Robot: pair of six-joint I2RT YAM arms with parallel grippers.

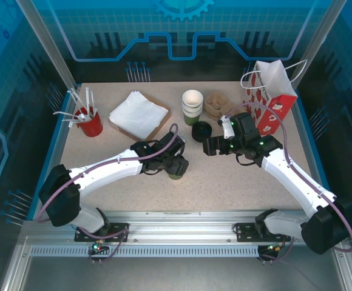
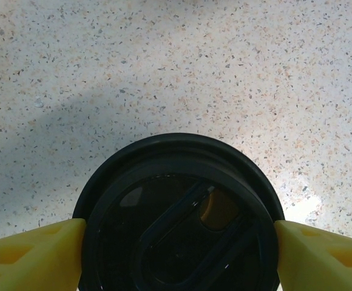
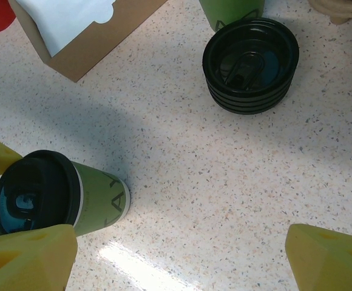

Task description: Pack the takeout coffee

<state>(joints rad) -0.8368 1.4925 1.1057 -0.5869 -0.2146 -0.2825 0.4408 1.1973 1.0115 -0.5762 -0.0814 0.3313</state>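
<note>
Coffee cup (image 3: 54,194), green side, black lid on, upright on the speckled table (image 1: 224,188), near centre; left gripper (image 2: 179,257) straddles the lid, fingers (image 2: 30,257) right at its rim, gripping or just clear cannot tell; right gripper (image 3: 182,257) near, spread wide, holding nothing; lid stack (image 3: 250,63) beyond; gift bag (image 1: 272,100) far right

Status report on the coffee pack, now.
Left claw straddling lid, grip unclear. Right claw open, empty. Coffee upright on table, lidded, not bagged. Right claw sits between Coffee and gift bag.
</note>
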